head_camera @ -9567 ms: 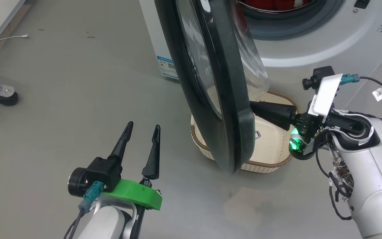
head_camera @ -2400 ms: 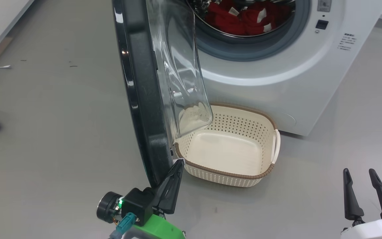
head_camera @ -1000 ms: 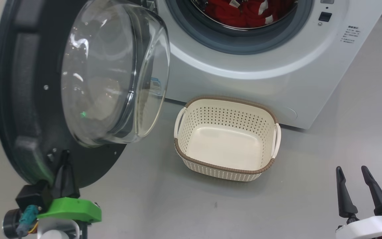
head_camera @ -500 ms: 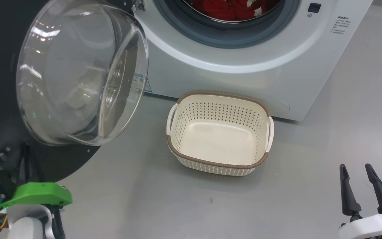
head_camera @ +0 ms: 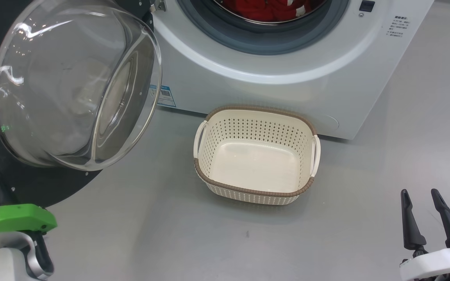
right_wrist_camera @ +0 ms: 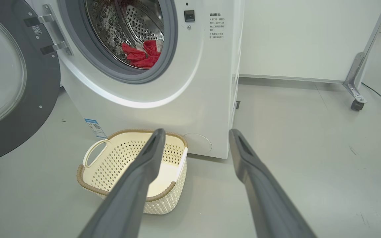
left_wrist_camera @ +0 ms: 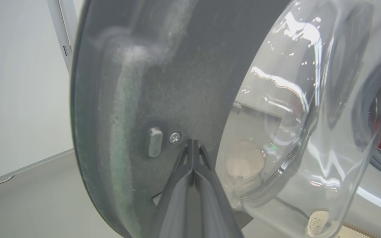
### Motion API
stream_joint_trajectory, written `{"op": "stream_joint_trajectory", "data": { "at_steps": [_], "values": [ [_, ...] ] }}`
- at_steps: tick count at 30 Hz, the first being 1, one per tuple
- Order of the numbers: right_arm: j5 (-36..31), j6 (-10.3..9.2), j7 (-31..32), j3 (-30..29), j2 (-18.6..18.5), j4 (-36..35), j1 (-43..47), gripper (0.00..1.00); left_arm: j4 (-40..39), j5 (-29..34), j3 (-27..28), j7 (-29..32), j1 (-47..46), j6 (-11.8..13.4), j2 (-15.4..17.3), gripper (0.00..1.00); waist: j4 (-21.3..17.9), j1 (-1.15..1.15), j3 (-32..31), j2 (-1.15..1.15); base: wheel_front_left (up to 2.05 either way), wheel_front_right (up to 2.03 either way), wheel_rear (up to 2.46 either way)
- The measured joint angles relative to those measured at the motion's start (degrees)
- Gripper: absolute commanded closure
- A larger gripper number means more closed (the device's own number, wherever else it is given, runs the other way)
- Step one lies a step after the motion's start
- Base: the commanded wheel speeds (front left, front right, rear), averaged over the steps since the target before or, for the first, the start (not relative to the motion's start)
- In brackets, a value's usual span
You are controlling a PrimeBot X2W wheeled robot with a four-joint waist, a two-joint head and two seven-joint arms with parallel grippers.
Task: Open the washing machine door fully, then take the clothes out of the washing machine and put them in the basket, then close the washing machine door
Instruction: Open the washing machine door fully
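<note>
Washing machine door [head_camera: 72,89] stands swung wide at 9 o'clock of the head view, glass bowl facing the room, so the opening step looks all but done. The left jaws are clenched on nothing. Their fingers [left_wrist_camera: 193,178] are pressed together with the tips at the door's black inner face beside a screw [left_wrist_camera: 175,138], and the arm sits low at 8 o'clock.

Unloading comes next. The clothes [right_wrist_camera: 142,54] lie in the drum of the washing machine [head_camera: 287,89] at 12 o'clock, and the basket [head_camera: 248,191] sits empty on the floor [head_camera: 170,234] just before it. The right jaws are spread wide and hold nothing. Their fingers [head_camera: 408,222] point up at 5 o'clock, well apart from the basket, and would need a long reach into the drum.
</note>
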Motion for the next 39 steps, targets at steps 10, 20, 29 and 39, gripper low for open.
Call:
{"op": "stream_joint_trajectory", "data": {
  "at_steps": [10,20,29,39],
  "values": [
    [0.0,0.31,0.0,-0.05,-0.08,0.16,-0.01,0.0,0.6,1.67,2.44,-0.01,-1.82,0.0,-0.02,1.0,0.08,0.0,0.06,0.0,0.0,0.0,0.0],
    [0.09,0.32,0.0,-0.38,-0.05,0.19,-0.65,0.0,-1.75,1.13,0.43,-0.01,-1.58,0.01,0.01,1.0,0.11,0.0,-0.31,0.0,0.0,0.0,0.0],
    [0.09,0.32,0.0,-0.41,0.38,0.99,-0.61,0.0,-6.35,-1.47,-7.08,-0.02,4.7,0.01,0.1,1.0,0.37,0.0,-2.22,0.0,0.0,0.0,0.0],
    [-0.1,0.32,0.0,0.15,0.86,1.85,-0.35,0.0,-10.84,-2.99,-14.93,-0.01,11.77,0.01,0.34,1.0,0.4,0.0,-4.42,0.0,0.0,0.0,0.0]
  ]
}}
